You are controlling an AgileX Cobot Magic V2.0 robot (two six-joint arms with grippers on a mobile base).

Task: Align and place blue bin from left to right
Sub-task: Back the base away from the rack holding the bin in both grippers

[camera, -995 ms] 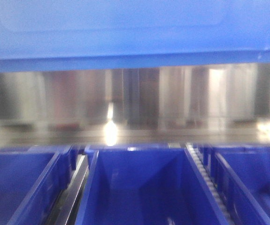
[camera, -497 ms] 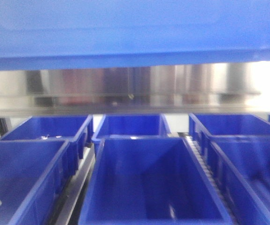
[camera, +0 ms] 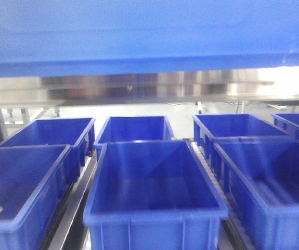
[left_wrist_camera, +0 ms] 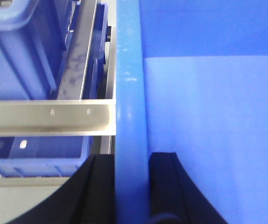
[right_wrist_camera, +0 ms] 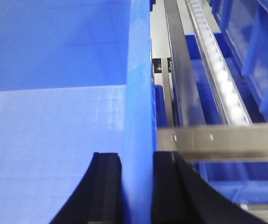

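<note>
Across the top of the front view, the bin (camera: 149,31) hangs above the rack and hides both hands. Below it, other bins (camera: 154,229) lie open-topped in close rows, with a rail (camera: 75,208) between two columns. I cannot tell from here which slot is meant. If the bin comes down off-line, its base could catch a neighbour's rim and settle tilted.

In the left wrist view, the left hand (left_wrist_camera: 131,163) is clamped on the bin's left wall, one finger (left_wrist_camera: 99,186) outside and the other inside, with the rim between them. A metal bar (left_wrist_camera: 50,119) ends just beside the rim. On the way down, the outer finger could strike it or the bins beneath.

In the right wrist view, the right hand (right_wrist_camera: 137,163) grips the right wall the same way. A roller track (right_wrist_camera: 217,70) runs close outside. Both grips pinch smooth plastic, so uneven lowering could let one side slip and skew the bin.
</note>
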